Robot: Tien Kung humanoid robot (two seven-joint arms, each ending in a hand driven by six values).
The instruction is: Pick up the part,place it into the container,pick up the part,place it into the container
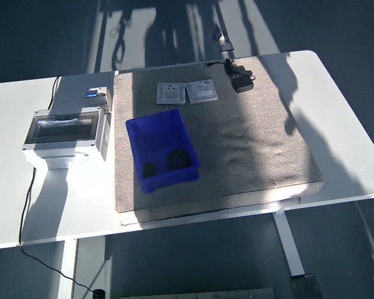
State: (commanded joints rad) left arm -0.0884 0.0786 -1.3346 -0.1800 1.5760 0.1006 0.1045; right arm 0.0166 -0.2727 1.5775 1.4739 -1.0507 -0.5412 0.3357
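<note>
Neither of my arms enters the head view. My left arm does not show at the left edge or lower left corner, and my right arm does not show at the right edge or lower right corner. No hand, wrist or finger of mine is visible anywhere in the frame, so the pose and finger state of both hands cannot be read.

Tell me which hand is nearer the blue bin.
Neither can be judged: no hand is in view. The blue bin sits on the mat with two dark parts inside, nothing reaching toward it.
</note>
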